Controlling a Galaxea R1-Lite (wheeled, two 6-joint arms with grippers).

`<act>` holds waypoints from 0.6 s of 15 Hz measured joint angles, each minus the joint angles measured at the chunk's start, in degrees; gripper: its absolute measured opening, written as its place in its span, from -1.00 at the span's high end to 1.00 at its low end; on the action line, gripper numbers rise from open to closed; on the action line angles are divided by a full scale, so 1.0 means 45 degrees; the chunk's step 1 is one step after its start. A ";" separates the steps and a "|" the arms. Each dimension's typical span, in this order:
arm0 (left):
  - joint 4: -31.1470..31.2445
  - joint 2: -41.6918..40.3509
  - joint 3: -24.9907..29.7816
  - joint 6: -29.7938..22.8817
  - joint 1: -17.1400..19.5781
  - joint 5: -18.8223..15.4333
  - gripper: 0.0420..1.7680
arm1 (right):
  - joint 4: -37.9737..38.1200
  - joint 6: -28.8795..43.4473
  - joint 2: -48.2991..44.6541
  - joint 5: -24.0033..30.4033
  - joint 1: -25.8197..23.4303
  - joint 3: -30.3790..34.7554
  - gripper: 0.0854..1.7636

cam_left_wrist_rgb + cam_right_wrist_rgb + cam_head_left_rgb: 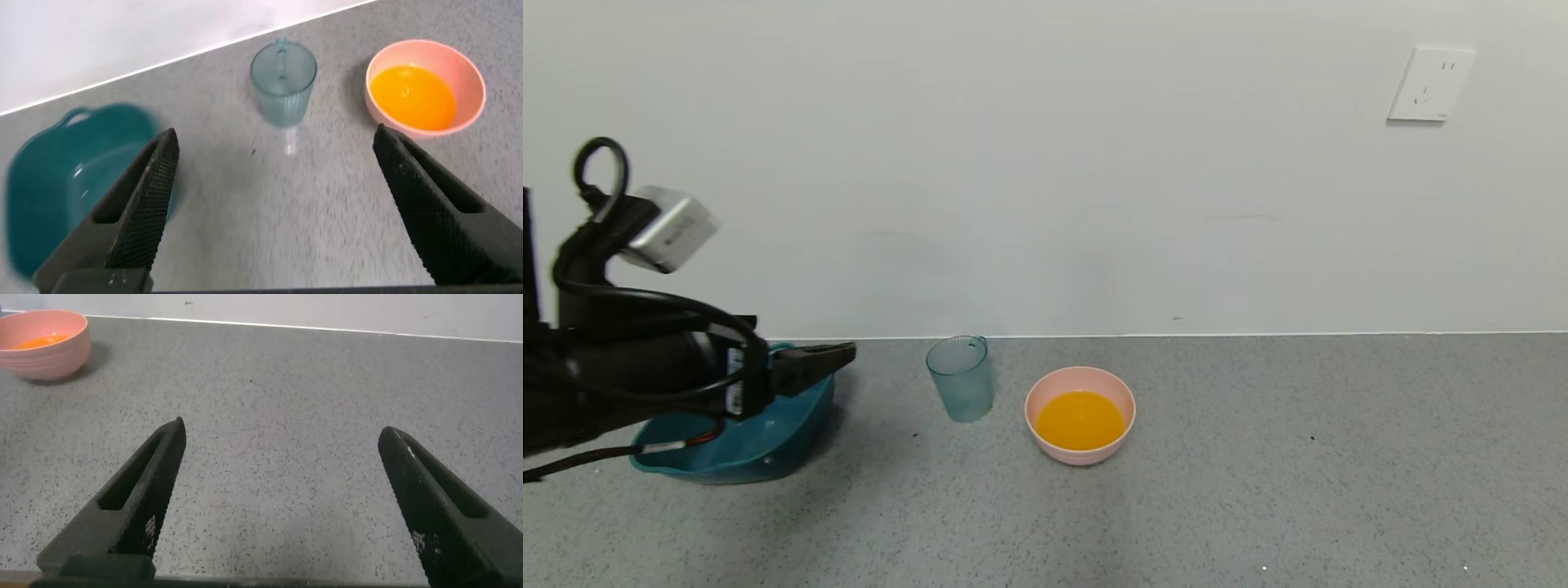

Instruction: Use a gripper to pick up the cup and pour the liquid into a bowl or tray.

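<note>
Grey counter [1258, 490], cup [961, 378] (empty) beyond left hand [274, 175]

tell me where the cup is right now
In the head view the cup stands upright and empty on the grey counter near the wall, between the teal tray on its left and the pink bowl of orange liquid on its right.
</note>
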 joint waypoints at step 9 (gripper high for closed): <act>0.6773 -0.7488 -0.0439 -0.0539 0.0325 0.2601 -0.94 | -0.0005 -0.0005 0.0000 0.0000 0.0000 0.0000 -0.94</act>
